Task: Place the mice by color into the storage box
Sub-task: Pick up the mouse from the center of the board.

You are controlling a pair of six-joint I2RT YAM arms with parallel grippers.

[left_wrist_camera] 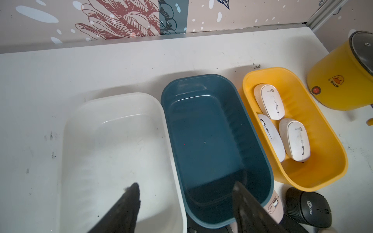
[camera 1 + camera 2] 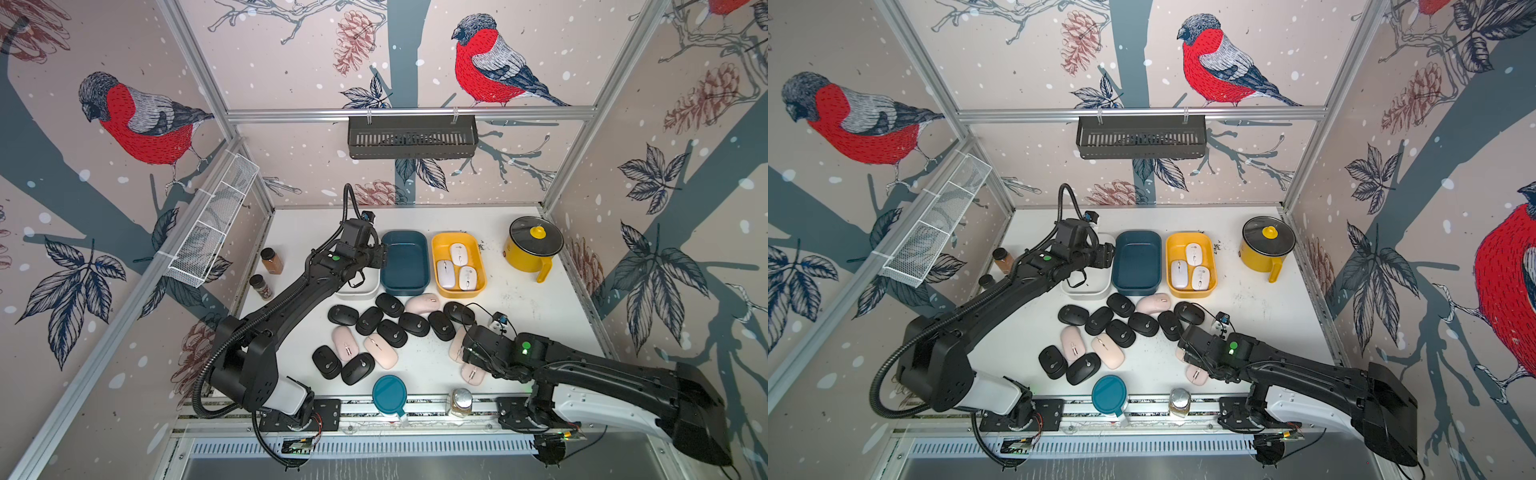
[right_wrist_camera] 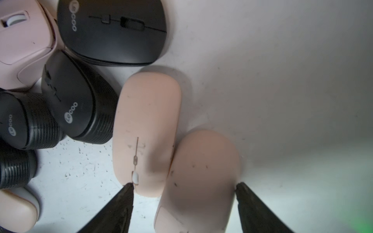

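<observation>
Far side: the left gripper point(image 1: 186, 184) hangs with fingers spread and nothing between them, above the seam where the white oblong plastic box point(image 1: 113, 100) meets the teal oblong plastic box point(image 1: 201, 77). Next in the row, the yellow oblong plastic box point(image 1: 327, 145) holds three glossy white mice point(image 1: 272, 100), flat and packed close.

On the white tabletop point(image 2: 519, 307) in front of the boxes, matte black mice point(image 2: 392, 332) lie bunched in a loose cluster, with pale pink mice point(image 2: 345, 343) mixed among them.

Near right: the right gripper point(image 3: 184, 185) sits low, fingers apart and not clamped, straddling the rounded end of one peach-pink mouse point(image 3: 201, 171). One fingertip point(image 3: 242, 189) is at that mouse's edge; cannot tell if it touches. The other hovers over the neighbouring pink mouse point(image 3: 147, 113), which lies against the first.

Yellow lidded pot point(image 2: 530, 249) at the far right, beside the yellow box. Two brown-filled spice jars point(image 2: 272, 261) far left.
</observation>
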